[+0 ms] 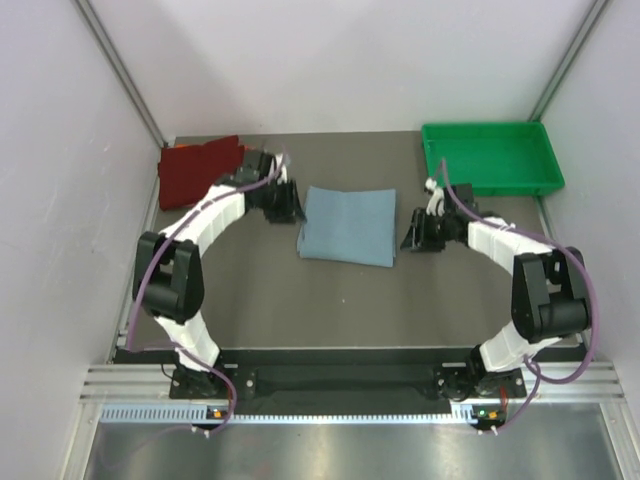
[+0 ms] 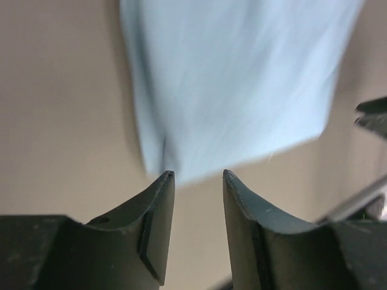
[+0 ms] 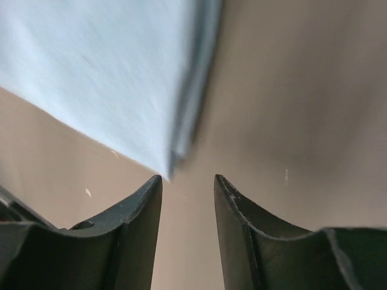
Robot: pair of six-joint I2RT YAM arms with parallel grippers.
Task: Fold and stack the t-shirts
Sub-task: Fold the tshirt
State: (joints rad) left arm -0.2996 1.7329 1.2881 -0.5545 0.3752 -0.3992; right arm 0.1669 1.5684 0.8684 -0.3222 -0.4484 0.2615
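The grey-blue t-shirt (image 1: 348, 224) lies folded into a rectangle on the table's middle. My left gripper (image 1: 291, 211) is open and empty just off its left edge; in the left wrist view the shirt (image 2: 242, 84) lies just past the open fingertips (image 2: 195, 174). My right gripper (image 1: 410, 236) is open and empty just off the shirt's right edge; in the right wrist view a shirt corner (image 3: 109, 78) lies just beyond the left fingertip (image 3: 156, 181). The dark red t-shirt (image 1: 198, 170) lies folded at the back left. The orange t-shirt peeks out at the edges of the dark red one.
A green plastic tray (image 1: 490, 157) stands at the back right. Pale walls close the table's left, back and right sides. A metal rail (image 1: 340, 385) runs along the near edge by the arm bases.
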